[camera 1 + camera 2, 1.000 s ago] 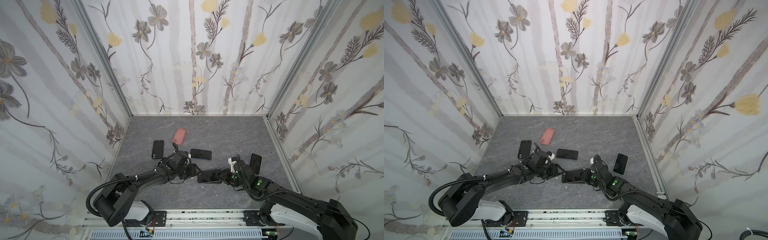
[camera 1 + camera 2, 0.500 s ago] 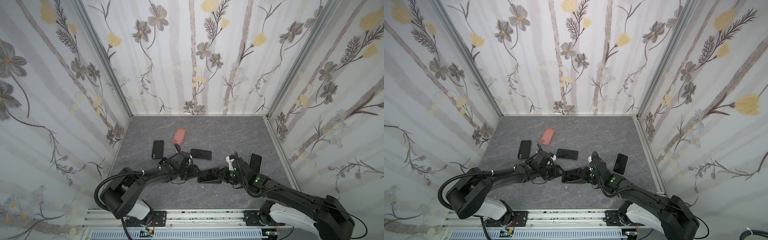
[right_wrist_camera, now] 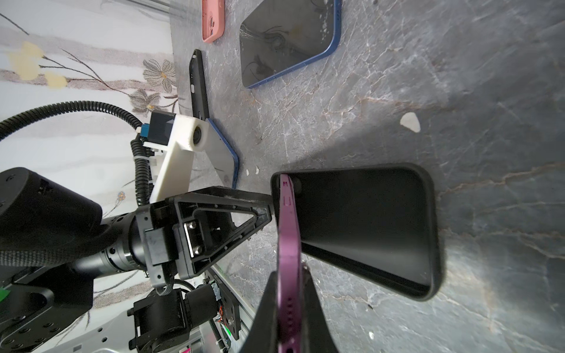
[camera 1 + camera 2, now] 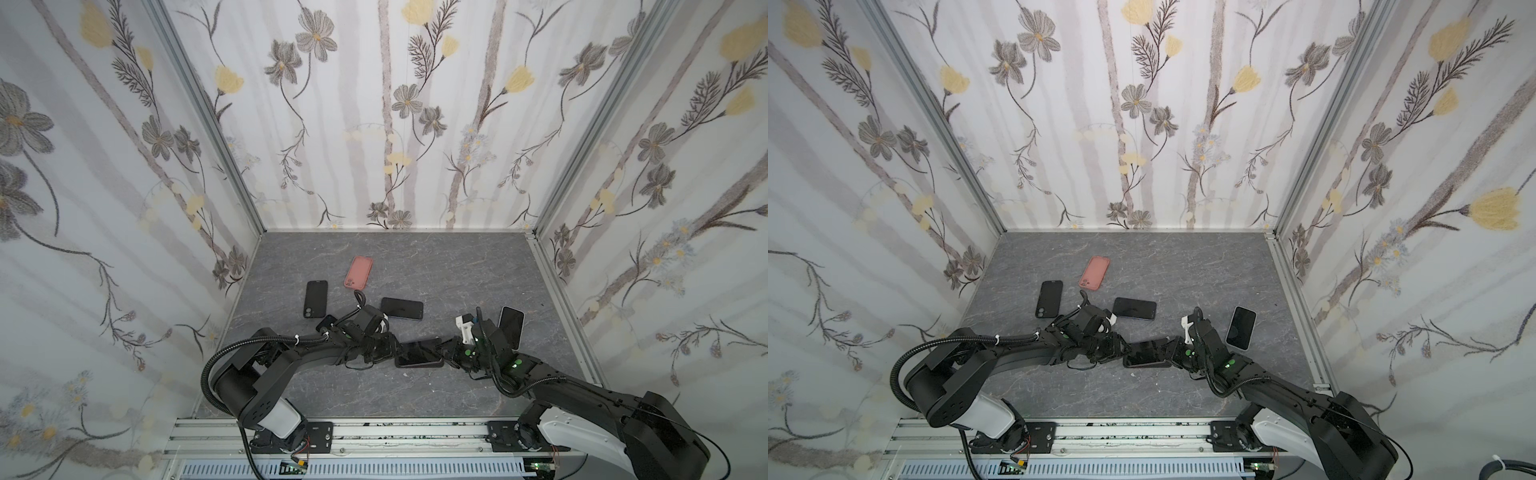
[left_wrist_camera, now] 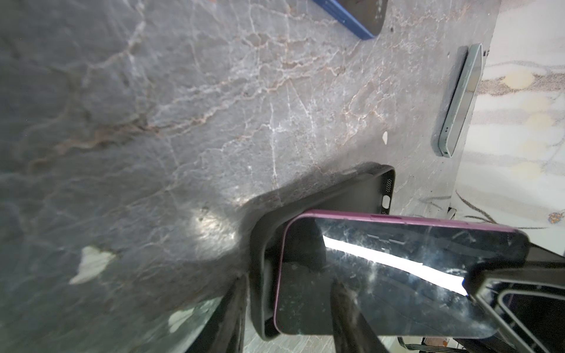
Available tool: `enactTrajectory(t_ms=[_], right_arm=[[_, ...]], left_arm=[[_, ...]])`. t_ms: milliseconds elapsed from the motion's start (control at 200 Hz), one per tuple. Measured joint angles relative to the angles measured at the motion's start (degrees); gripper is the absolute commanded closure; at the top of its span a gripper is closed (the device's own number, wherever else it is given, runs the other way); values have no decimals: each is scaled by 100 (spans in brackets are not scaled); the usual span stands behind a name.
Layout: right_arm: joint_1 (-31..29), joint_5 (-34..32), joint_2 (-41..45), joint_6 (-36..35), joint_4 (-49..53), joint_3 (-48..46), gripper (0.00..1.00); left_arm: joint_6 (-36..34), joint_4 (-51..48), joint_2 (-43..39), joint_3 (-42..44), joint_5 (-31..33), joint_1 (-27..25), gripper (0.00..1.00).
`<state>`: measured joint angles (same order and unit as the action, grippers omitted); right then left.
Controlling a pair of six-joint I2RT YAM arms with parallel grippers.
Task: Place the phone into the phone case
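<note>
1. Lying open side up on the tabletop (image 4: 415,257), the black case (image 3: 367,220) took in only one short end of the purple phone (image 5: 382,275). That end sat just inside the case's end wall. The rest of the phone slanted up clear of the hollow, whose dark floor showed.
2. Pink case (image 4: 358,272) and second black case (image 4: 316,298): both lay back up, camera cut-outs showing, so their insides could not be seen.
3. Cases, counted: three (two black, one pink).
4. Phones, counted: four.
   - The purple phone.
   - A blue-rimmed phone (image 4: 402,308), screen up, just behind the left arm.
   - A pale-rimmed phone (image 4: 511,326), screen up, just beside the right arm.
   - A half-hidden phone (image 3: 223,156), also blue-rimmed, partly covered by the left wrist camera.
5. Right tool (image 3: 289,281): clamped on the raised end of the purple phone, one finger on either face, the phone seen edge-on between them.
6. Left tool (image 4: 394,348): met the case at the end where the phone was tucked in. Its fingers stood apart, one outside the end wall and one over the screen. Whether they pressed on anything could not be told.
7. Position: case and phone lay near the front middle of the tabletop, directly between the two tools and touched by both.
</note>
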<state>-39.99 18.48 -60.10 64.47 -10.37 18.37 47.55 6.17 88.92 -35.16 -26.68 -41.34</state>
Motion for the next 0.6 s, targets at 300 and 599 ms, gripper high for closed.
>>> enactTrajectory(t_ms=[300, 599], right_arm=[[122, 267, -328, -87, -542, -136, 100], [264, 433, -586, -195, -1119, -426, 100]], left_arm=[[4, 59, 212, -120, -48, -42, 56], [4, 46, 247, -149, -35, -63, 56]])
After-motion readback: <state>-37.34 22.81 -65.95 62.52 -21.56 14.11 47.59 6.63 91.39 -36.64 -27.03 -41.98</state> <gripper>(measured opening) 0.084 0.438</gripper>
